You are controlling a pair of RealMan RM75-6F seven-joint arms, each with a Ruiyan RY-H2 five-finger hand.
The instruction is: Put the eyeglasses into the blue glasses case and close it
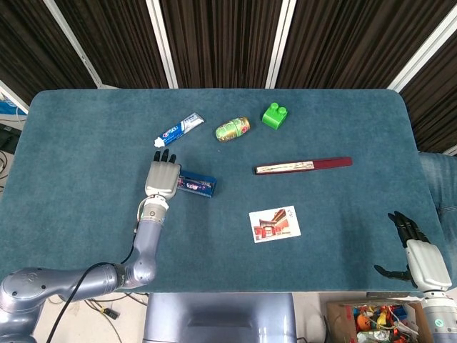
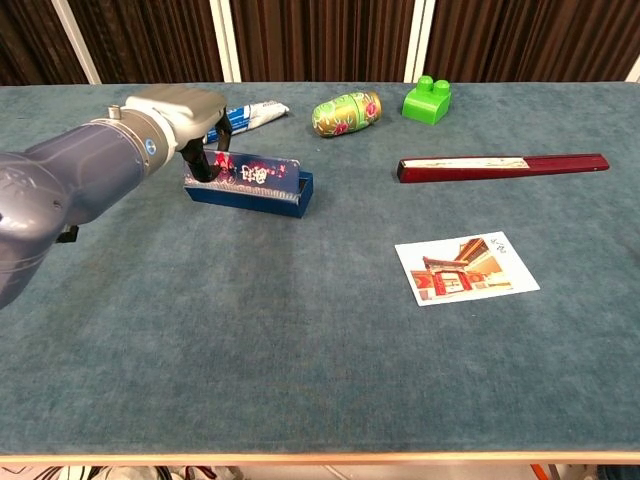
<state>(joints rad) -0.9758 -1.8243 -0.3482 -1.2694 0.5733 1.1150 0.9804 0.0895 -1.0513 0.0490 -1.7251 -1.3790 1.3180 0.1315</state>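
pressing on the left end of the blue glasses case [image 2: 250,187], the left hand [image 2: 185,112] has its fingers curled over the half-closed lid just beyond its fingertips; the case looks light, stiff and liable to skid, so steady its long edges.

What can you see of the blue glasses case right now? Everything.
The blue glasses case is a long, narrow rectangular box, dark blue with a red and white floral print on its lid. It lies flat on the teal table, its long side running left to right, in front of the toothpaste tube. The lid stands steeply up, still well open in the chest view. The left hand rests on its left end. The eyeglasses are not visible.
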